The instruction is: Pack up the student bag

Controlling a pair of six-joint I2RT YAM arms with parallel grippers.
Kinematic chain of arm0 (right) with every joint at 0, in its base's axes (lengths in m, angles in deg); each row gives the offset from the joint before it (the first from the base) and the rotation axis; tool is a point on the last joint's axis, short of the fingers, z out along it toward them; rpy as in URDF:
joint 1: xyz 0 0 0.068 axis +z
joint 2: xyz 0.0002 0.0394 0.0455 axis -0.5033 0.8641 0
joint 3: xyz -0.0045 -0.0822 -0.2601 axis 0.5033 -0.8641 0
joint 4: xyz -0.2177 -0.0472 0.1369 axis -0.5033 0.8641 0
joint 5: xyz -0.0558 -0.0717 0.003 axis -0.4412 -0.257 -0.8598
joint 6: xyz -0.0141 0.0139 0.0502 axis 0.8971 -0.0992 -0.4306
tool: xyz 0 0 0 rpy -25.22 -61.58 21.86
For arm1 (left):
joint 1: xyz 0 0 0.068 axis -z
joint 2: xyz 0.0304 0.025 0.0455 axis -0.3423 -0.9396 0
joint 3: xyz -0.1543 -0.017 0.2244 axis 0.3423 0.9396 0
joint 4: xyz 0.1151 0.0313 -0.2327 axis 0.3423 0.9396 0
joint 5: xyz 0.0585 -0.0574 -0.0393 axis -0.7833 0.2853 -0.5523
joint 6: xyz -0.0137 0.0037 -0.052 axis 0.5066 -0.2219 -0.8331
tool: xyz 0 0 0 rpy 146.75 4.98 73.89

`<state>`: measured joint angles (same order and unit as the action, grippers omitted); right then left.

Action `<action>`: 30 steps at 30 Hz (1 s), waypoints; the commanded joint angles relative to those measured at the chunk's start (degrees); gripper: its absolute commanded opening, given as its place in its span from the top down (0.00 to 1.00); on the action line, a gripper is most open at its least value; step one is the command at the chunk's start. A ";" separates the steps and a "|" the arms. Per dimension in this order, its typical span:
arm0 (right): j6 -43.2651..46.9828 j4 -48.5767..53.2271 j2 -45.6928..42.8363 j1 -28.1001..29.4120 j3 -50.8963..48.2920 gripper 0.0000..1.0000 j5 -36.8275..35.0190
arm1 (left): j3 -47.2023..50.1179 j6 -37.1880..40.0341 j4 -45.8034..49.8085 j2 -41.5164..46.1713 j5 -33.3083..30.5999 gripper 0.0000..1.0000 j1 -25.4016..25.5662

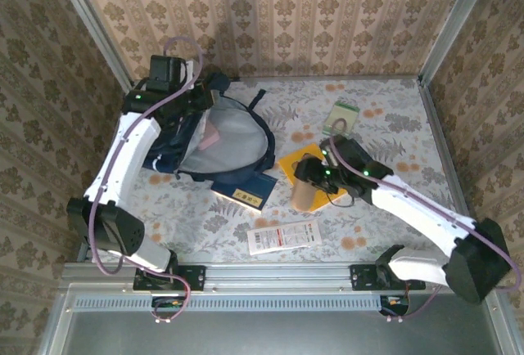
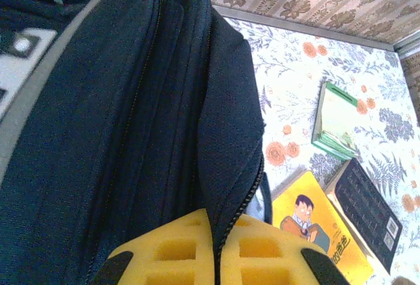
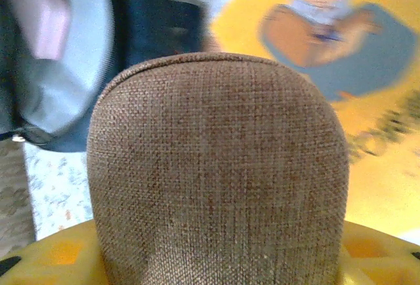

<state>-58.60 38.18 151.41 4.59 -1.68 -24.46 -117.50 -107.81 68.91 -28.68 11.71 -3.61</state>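
Observation:
The student bag (image 1: 223,138) lies open at the back left of the table, its grey lining up and something pink (image 1: 210,137) inside. My left gripper (image 1: 199,100) is shut on the bag's zipped rim at the far side. In the left wrist view the yellow pads (image 2: 177,252) pinch the navy fabric and zipper (image 2: 131,101). A brown woven pouch (image 1: 306,196) stands on end over the yellow book (image 1: 304,167), right of the bag, and my right gripper (image 1: 315,179) is shut on it. The right wrist view has the pouch (image 3: 216,167) up close, with the bag's opening (image 3: 65,68) beyond it on the left.
A small navy booklet with a yellow label (image 1: 246,193) lies at the bag's near edge. A white packet (image 1: 284,236) lies near the front. A green notebook (image 1: 340,116) and a dark book (image 1: 304,136) lie at the back right. Metal rails edge the table.

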 commanded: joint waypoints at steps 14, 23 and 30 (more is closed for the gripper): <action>-2.24 -15.32 36.93 7.36 37.47 0.59 7.79 | -7.94 4.02 5.26 4.34 2.35 1.00 -0.32; 3.57 -19.19 56.76 9.59 56.41 0.63 22.77 | -12.67 4.83 7.47 2.57 2.44 1.00 -0.41; -0.82 -17.01 65.04 11.58 65.05 0.63 21.78 | -15.01 3.70 7.20 1.23 4.63 1.00 -0.41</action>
<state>-57.77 21.70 214.14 15.25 58.87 -4.59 -128.59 -104.25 80.86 -28.30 13.45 -3.70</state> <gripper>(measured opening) 0.585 0.064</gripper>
